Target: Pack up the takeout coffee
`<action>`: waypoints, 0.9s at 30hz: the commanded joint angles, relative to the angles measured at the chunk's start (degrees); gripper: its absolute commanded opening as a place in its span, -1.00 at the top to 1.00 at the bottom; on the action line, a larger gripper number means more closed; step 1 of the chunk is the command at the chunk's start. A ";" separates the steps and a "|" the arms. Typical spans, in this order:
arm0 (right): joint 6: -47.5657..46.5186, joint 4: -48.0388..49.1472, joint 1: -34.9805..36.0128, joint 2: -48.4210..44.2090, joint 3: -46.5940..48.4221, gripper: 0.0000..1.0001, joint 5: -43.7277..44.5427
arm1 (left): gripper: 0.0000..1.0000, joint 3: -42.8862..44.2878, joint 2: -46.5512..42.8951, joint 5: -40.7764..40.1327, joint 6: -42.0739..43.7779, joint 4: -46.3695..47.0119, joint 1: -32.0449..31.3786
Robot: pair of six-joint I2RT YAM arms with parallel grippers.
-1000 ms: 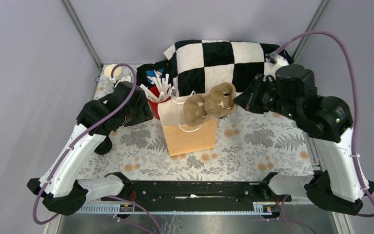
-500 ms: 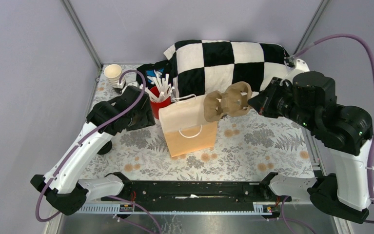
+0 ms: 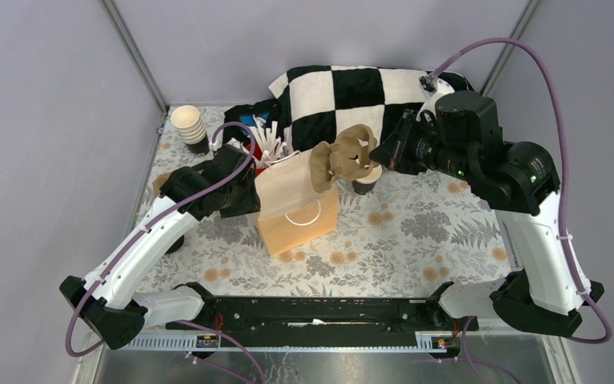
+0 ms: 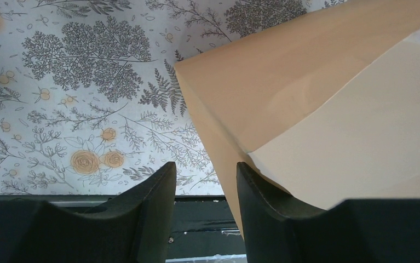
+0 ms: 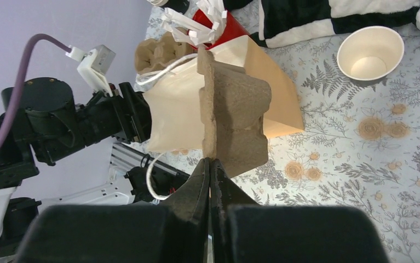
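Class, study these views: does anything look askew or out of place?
The carrier hangs on edge from the right gripper, pockets sideways, by the bag. The bag sits skewed to the table edge. The cup stands lidless.

cup [image 3: 366, 183] half behind carrier [image 3: 343, 158], paper bag [image 4: 333, 109] cropped

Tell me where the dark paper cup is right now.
In the top view, the dark paper cup stands just right of the paper bag, in front of the checkered cushion, partly under the cardboard carrier.
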 commanded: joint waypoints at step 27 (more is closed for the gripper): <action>-4.85 6.01 0.10 5.63 -0.03 1.00 -6.71 | 0.23 -0.03 -3.95 -6.05 -1.25 -1.89 0.43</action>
